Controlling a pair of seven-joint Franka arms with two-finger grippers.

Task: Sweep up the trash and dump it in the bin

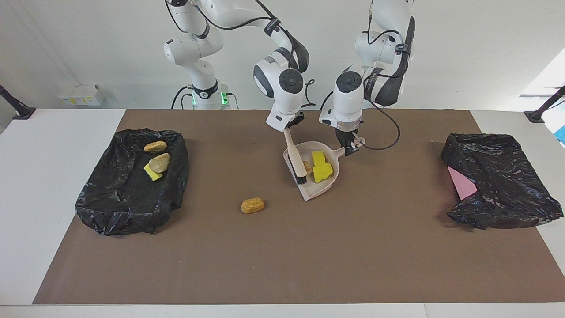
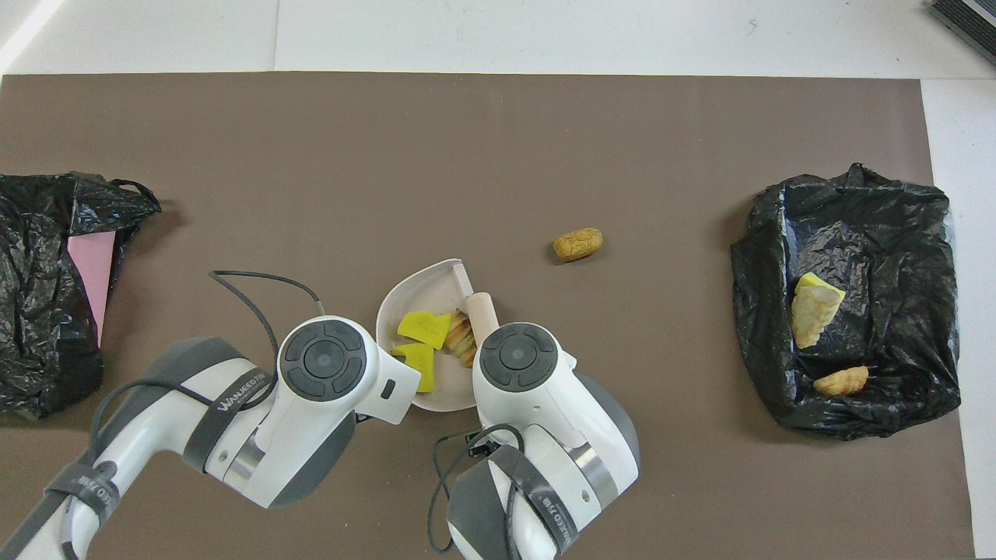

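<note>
My left gripper [image 1: 351, 148] is shut on the handle of the pale pink dustpan [image 1: 318, 187], which rests on the brown mat. My right gripper [image 1: 288, 129] is shut on the brush [image 1: 295, 157], and the dark bristles stand just inside the pan's mouth. Trash lies in the pan: two yellow sponge chunks [image 1: 321, 166] [image 2: 424, 327] and a small orange-brown lump [image 2: 461, 342]. One orange-brown lump [image 1: 252, 205] [image 2: 577, 243] lies alone on the mat, farther from the robots than the pan. The bin [image 1: 101, 207] [image 2: 918, 233], lined in black, holds three pieces of trash [image 1: 159, 162]. In the overhead view the wrists cover both grippers.
A second black bag [image 1: 503, 194] [image 2: 31, 311] with a pink sheet [image 1: 461, 184] [image 2: 89, 268] in it lies at the left arm's end of the table. The brown mat [image 1: 282, 256] covers most of the table. A black cable [image 2: 264, 280] loops beside the left wrist.
</note>
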